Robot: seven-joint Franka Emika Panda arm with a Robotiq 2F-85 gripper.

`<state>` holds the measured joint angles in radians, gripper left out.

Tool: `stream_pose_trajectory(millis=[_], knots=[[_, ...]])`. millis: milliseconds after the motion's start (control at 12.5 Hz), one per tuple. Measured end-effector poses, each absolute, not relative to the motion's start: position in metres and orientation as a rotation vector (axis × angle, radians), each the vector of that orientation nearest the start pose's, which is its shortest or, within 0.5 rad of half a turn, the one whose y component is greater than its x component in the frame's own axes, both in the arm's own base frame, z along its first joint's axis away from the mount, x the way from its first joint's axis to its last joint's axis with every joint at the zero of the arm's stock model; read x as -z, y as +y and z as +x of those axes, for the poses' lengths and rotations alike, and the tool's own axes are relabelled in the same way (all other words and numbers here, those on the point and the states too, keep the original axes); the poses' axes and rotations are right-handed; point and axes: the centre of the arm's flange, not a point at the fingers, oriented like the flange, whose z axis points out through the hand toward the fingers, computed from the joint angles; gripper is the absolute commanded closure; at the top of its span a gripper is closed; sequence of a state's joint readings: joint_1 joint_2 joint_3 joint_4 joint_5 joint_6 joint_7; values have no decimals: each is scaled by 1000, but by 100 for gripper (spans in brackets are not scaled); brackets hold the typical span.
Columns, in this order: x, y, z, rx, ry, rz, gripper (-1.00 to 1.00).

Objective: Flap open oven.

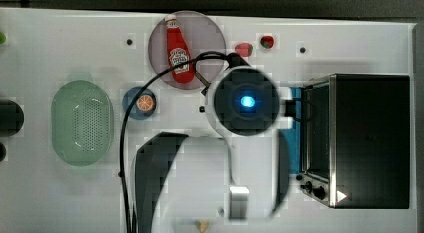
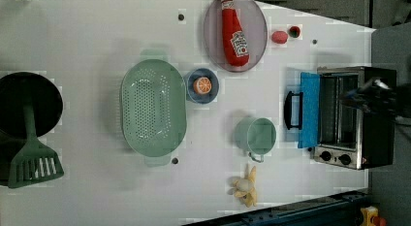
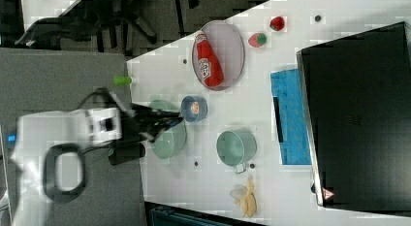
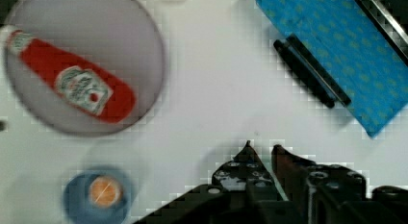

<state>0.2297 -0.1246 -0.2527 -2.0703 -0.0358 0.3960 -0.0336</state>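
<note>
White tabletop [image 2: 97, 197] everywhere, and my boxy black-topped toaster oven [image 2: 356, 117] sits at the left view's right, blue glass door [image 2: 309, 109] flapped down flat. My gripper [image 4: 262, 149] hovers above bare table near the door's bar handle [image 4: 310, 72], fingertips nearly together, holding nothing.

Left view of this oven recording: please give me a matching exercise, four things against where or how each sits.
Things:
1. red ketchup bottle
2. orange slice
3. blue glass oven door with black bar handle
4. dark green slotted spatula

States or places:
A. in the small blue bowl
B. flapped down flat on the white table
C. lying on the round grey plate
D. resting across the black pan

Pairs: 1-C, 2-A, 3-B, 4-D
</note>
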Motion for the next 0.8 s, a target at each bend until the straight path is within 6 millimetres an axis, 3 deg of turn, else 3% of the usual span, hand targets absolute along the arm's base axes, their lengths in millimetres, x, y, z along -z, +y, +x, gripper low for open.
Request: stream_pose_trajectory(millis=[160,400,560,800], knots=[[-536,-25,516,59,1173,-2872,65],[-583,-30,500,113,1163,-2858,65],[-597,-32,488,45,1213,-2856,65],[-599,-37,476,-79,1345,-2840,65]])
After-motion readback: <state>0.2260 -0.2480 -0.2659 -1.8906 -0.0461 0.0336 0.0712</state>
